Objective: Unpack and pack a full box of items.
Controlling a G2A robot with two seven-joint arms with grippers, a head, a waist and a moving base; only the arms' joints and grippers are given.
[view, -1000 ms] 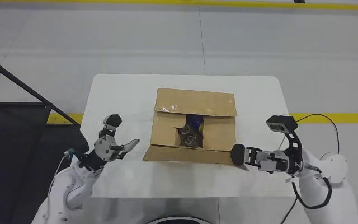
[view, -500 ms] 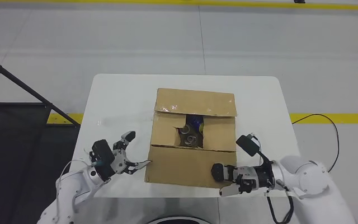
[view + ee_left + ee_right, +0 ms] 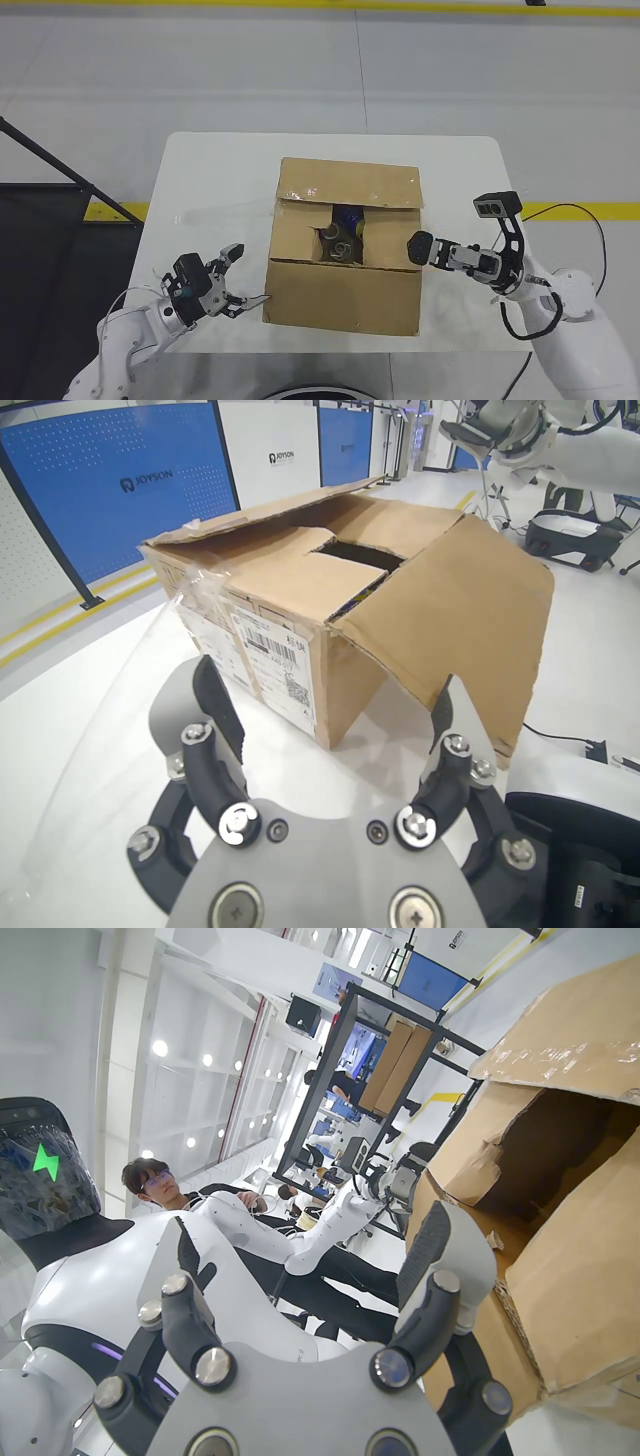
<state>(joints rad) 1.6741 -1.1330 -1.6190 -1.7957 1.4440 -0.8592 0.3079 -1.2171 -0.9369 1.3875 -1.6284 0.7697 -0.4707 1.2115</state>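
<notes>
White surface (image 3: 200,180) carries a cardboard box (image 3: 345,290), which stands between the two hands. Low over the surface, the left hand (image 3: 250,273) has its fingers spread wide with nothing between them. The box's near corner stands just ahead of its fingertips, and the front flap (image 3: 450,615), folded down, hangs close to one of them. Up at the box's top edge, the right hand (image 3: 422,247) is also spread wide and holds nothing, one finger (image 3: 440,1248) just beside the cardboard rim. Ahead of it the top flaps leave a gap where dark items (image 3: 340,240) show inside.
</notes>
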